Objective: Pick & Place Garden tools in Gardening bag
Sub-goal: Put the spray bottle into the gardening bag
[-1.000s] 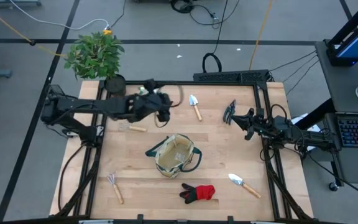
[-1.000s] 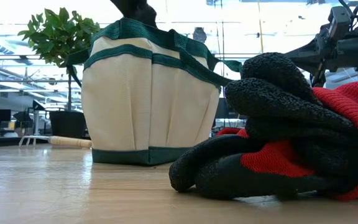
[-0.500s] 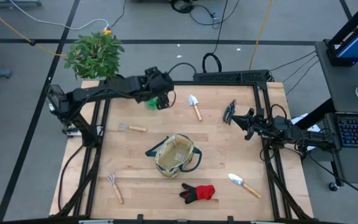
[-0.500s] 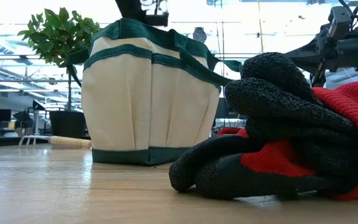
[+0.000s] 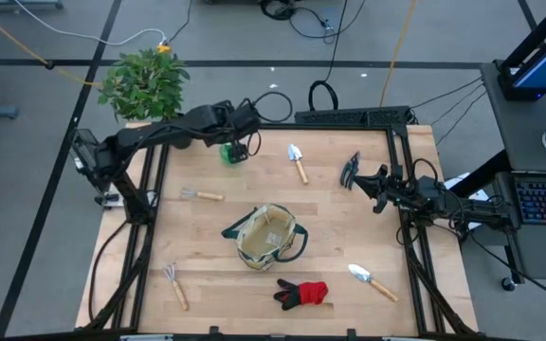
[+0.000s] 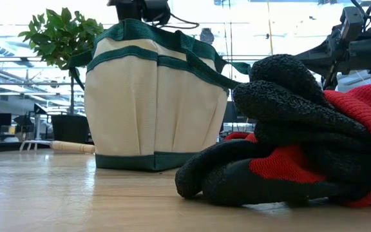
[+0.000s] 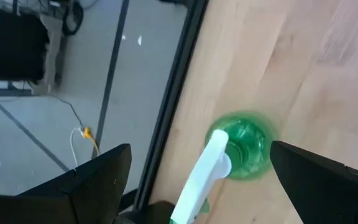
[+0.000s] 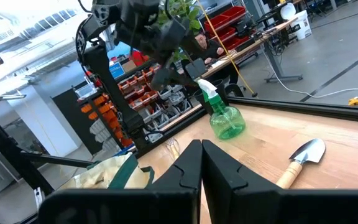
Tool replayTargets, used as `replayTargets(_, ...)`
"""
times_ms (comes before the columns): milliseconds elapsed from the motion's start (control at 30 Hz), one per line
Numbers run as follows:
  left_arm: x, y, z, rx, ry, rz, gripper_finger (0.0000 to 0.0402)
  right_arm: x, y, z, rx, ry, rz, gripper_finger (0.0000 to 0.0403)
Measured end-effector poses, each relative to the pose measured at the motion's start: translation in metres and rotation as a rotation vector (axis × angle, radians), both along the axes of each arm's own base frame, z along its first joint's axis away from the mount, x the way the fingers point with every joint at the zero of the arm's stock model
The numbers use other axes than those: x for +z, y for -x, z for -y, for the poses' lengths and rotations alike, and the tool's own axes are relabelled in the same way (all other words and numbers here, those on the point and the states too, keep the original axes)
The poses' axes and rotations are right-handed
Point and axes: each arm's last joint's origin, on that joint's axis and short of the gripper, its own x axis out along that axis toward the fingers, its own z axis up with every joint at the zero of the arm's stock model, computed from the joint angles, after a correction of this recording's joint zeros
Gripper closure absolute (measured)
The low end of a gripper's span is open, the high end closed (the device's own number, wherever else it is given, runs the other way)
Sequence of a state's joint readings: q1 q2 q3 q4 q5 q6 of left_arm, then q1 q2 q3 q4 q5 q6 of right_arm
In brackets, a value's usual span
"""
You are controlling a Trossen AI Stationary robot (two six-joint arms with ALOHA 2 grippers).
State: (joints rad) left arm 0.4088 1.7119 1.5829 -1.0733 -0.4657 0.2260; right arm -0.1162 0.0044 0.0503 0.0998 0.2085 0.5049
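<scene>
The green spray bottle (image 5: 231,152) with a white head (image 7: 211,167) stands upright on its base near the table's far edge; it also shows in the right wrist view (image 8: 227,121). My left gripper (image 5: 241,138) hangs above it, pointing down and wide open; in the left wrist view (image 7: 201,149) its fingers stand on either side of the bottle without touching it. The beige bag (image 5: 266,237) with green trim stands at the table's middle. My right gripper (image 5: 375,188) is shut and waits at the right edge, beside the black shears (image 5: 351,168).
A trowel (image 5: 298,163) lies at the far middle, another trowel (image 5: 372,280) at the near right, a rake (image 5: 176,284) at the near left, a small fork (image 5: 202,195) at the left. Red-and-black gloves (image 5: 301,294) lie before the bag. A potted plant (image 5: 147,85) stands at the far left corner.
My left gripper has come down a little near the far edge and now hangs over the spray bottle. The bottle, partly covered by the arm before, is still partly covered and stands where it was.
</scene>
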Motion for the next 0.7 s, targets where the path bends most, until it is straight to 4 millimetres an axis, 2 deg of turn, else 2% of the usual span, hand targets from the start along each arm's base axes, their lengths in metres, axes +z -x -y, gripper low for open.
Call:
replayTargets(467, -0.020, -0.005, -0.003, -0.007, 0.070, -0.086, 0.0011, 0.000, 0.000, 0.000, 0.000, 0.000, 0.000, 0.0403)
replayTargets(700, -0.022, -0.006, -0.005, 0.001, 0.086, -0.082, 0.0011, 0.000, 0.000, 0.000, 0.001, -0.007, 0.002, 0.0403)
